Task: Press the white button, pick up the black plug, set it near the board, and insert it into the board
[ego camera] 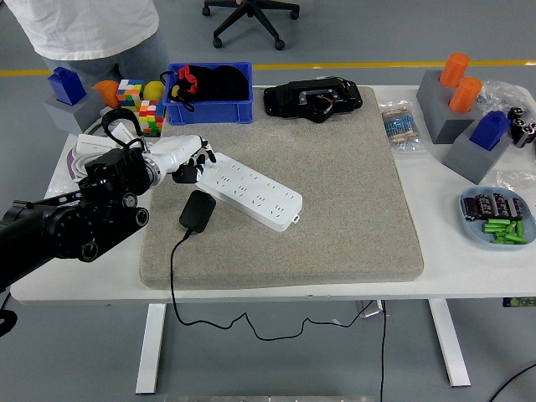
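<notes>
A white power strip lies slanted on the grey felt mat. The black plug rests on the mat just below the strip's left end, its cable trailing off the front edge. My left hand hovers at the strip's left end, its white fingers loosely curled over that end and holding nothing. Whether a fingertip touches the strip I cannot tell. The white button is hidden under the hand. My right hand is out of view.
A person in a white shirt stands at the far left corner. A blue bin, cube puzzles and a black device line the back. Grey blocks and a parts tray sit at the right.
</notes>
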`<act>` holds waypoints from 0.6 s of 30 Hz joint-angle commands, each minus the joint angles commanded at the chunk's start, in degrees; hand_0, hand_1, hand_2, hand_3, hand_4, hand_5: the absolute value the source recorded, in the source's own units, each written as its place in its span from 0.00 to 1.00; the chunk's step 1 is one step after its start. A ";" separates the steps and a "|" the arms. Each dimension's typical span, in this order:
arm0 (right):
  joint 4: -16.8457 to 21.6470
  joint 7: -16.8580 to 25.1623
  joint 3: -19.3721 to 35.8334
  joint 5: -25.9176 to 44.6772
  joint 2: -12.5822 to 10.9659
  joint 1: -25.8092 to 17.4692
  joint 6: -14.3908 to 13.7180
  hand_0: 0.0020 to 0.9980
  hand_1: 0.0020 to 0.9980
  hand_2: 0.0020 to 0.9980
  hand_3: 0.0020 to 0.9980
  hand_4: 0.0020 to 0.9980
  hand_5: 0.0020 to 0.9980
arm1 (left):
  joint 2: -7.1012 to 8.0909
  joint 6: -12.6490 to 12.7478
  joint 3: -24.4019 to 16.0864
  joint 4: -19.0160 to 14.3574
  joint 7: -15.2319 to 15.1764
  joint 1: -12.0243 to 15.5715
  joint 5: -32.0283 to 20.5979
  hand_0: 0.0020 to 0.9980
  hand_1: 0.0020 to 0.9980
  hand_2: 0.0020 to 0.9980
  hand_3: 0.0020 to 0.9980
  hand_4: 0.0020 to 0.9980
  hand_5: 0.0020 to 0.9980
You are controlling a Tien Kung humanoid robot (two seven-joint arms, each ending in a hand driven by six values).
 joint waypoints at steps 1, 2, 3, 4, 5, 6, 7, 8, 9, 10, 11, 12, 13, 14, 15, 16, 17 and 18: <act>0.01 0.00 -0.12 0.03 -0.01 0.00 0.00 0.64 0.55 0.52 0.54 0.65 0.33 | -0.21 -0.03 0.17 0.33 0.08 -0.01 0.07 0.00 0.00 0.10 0.65 0.00 0.00; 0.01 0.00 -0.21 0.04 0.00 0.00 0.01 0.64 0.55 0.52 0.54 0.65 0.33 | -0.37 -0.06 0.34 0.58 0.08 0.02 -0.06 0.00 0.00 0.10 0.65 0.00 0.00; 0.02 0.00 -0.29 0.05 0.00 0.00 0.01 0.64 0.55 0.52 0.54 0.65 0.33 | -0.50 -0.07 0.56 0.79 0.09 0.04 -0.11 0.00 0.00 0.10 0.65 0.00 0.00; 0.03 0.00 -0.39 0.08 0.01 -0.02 0.01 0.64 0.55 0.52 0.54 0.65 0.33 | -0.68 -0.05 0.93 1.06 0.05 0.06 -0.06 0.00 0.00 0.10 0.65 0.00 0.00; 0.03 -0.01 -0.45 0.10 0.03 -0.05 0.02 0.64 0.55 0.52 0.54 0.65 0.33 | -0.85 -0.08 1.24 1.30 0.05 0.08 -0.18 0.00 0.00 0.10 0.65 0.00 0.00; 0.02 -0.01 -0.49 0.11 0.04 -0.07 0.02 0.64 0.55 0.52 0.54 0.65 0.33 | -0.94 -0.07 1.41 1.42 0.04 0.09 -0.26 0.00 0.00 0.10 0.65 0.00 0.00; 0.01 -0.01 -0.52 0.12 0.04 -0.09 0.02 0.64 0.55 0.52 0.54 0.65 0.33 | -1.01 -0.04 1.52 1.51 0.00 0.10 -0.27 0.00 0.00 0.10 0.65 0.00 0.00; -0.01 -0.02 -0.57 0.13 0.03 -0.10 0.02 0.64 0.55 0.52 0.54 0.65 0.33 | -1.16 0.03 1.66 1.70 -0.07 0.08 -0.35 0.00 0.00 0.11 0.65 0.00 0.00; -0.02 -0.02 -0.62 0.15 0.02 -0.12 0.02 0.64 0.55 0.52 0.54 0.65 0.33 | -1.28 0.07 1.73 1.83 -0.10 0.04 -0.41 0.00 0.00 0.11 0.65 0.00 0.00; -0.03 -0.03 -0.66 0.15 0.00 -0.15 0.03 0.64 0.55 0.52 0.54 0.65 0.33 | -1.37 0.11 1.78 1.94 -0.14 0.01 -0.46 0.00 0.00 0.11 0.65 0.00 0.00; -0.03 -0.02 -0.70 0.16 -0.02 -0.18 0.02 0.64 0.55 0.52 0.54 0.65 0.33 | -1.52 0.22 1.85 2.11 -0.19 -0.08 -0.52 0.00 0.00 0.11 0.65 0.00 0.00; -0.03 -0.02 -0.74 0.15 -0.05 -0.16 0.01 0.64 0.55 0.52 0.54 0.65 0.33 | -1.64 0.25 1.87 2.28 -0.18 -0.19 -0.55 0.00 0.00 0.11 0.65 0.00 0.00; -0.02 -0.03 -0.78 0.16 -0.07 -0.14 0.02 0.64 0.55 0.52 0.54 0.65 0.33 | -1.75 0.28 1.86 2.43 -0.17 -0.27 -0.68 0.00 0.00 0.11 0.65 0.00 0.00; -0.01 -0.03 -0.76 0.15 -0.08 -0.11 0.02 0.64 0.55 0.53 0.55 0.65 0.33 | -1.92 0.29 1.83 2.67 -0.14 -0.34 -0.79 0.00 0.00 0.10 0.65 0.00 0.00; -0.02 -0.02 -0.70 0.12 -0.06 -0.10 0.01 0.64 0.55 0.53 0.55 0.65 0.33 | -2.03 0.27 1.81 2.85 -0.04 -0.39 -0.64 0.00 0.00 0.10 0.65 0.00 0.00; -0.01 -0.02 -0.66 0.12 -0.04 -0.09 0.01 0.64 0.55 0.53 0.55 0.65 0.33 | -2.16 0.25 1.81 3.06 0.10 -0.44 -0.35 0.00 0.00 0.10 0.65 0.00 0.00; 0.00 -0.02 -0.65 0.11 -0.02 -0.08 0.03 0.64 0.55 0.53 0.55 0.65 0.33 | -2.31 0.23 1.90 3.36 0.20 -0.50 -0.26 0.00 0.00 0.10 0.65 0.00 0.00; 0.01 -0.01 -0.62 0.09 -0.01 -0.07 0.02 0.64 0.55 0.53 0.55 0.65 0.33 | -2.47 0.17 2.10 3.75 0.25 -0.58 -0.18 0.00 0.00 0.10 0.65 0.00 0.00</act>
